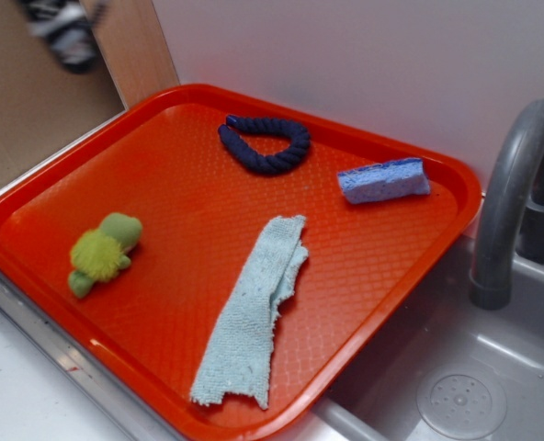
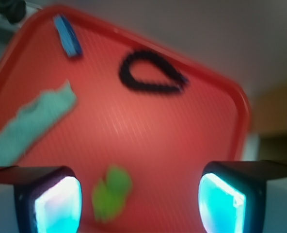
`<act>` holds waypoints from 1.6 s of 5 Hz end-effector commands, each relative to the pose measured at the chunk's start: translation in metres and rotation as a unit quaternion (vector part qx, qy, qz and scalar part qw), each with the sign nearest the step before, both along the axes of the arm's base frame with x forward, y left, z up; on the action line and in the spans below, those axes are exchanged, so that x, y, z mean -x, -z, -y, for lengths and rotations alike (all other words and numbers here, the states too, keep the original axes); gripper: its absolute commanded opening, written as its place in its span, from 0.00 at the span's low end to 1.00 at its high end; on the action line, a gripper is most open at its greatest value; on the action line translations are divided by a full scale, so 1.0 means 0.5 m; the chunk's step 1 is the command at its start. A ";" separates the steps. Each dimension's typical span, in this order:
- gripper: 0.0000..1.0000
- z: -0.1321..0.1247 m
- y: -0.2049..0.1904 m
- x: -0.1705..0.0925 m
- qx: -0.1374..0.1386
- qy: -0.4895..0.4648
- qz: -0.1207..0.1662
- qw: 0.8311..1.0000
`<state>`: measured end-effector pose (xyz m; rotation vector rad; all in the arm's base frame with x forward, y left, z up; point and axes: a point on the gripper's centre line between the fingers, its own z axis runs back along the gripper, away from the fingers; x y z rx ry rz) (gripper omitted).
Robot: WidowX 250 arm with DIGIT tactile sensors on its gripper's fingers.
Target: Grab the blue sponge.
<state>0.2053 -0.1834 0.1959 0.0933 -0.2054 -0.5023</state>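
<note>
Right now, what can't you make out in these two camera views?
- Gripper: exterior view, blurred and cut off by the top edge.
- Blue sponge: wrist view, motion blur hides its texture.
- Fingers: wrist view, tips cut off by the bottom edge.
- Faucet: exterior view, spout cut off at the right edge.

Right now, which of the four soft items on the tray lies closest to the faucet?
The blue sponge, the small periwinkle block by the orange tray's right rim. The navy rope ring, teal cloth and green plush toy all lie farther left of the faucet.

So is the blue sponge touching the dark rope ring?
No, the blue sponge lies apart from the rope ring, with bare red tray showing between them.
</note>
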 end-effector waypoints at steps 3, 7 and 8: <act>1.00 0.242 0.188 -0.194 0.019 0.108 0.021 0.994; 0.00 0.275 0.302 -0.195 -0.004 0.130 -0.032 0.991; 0.00 0.261 0.292 -0.194 -0.019 0.120 -0.037 0.992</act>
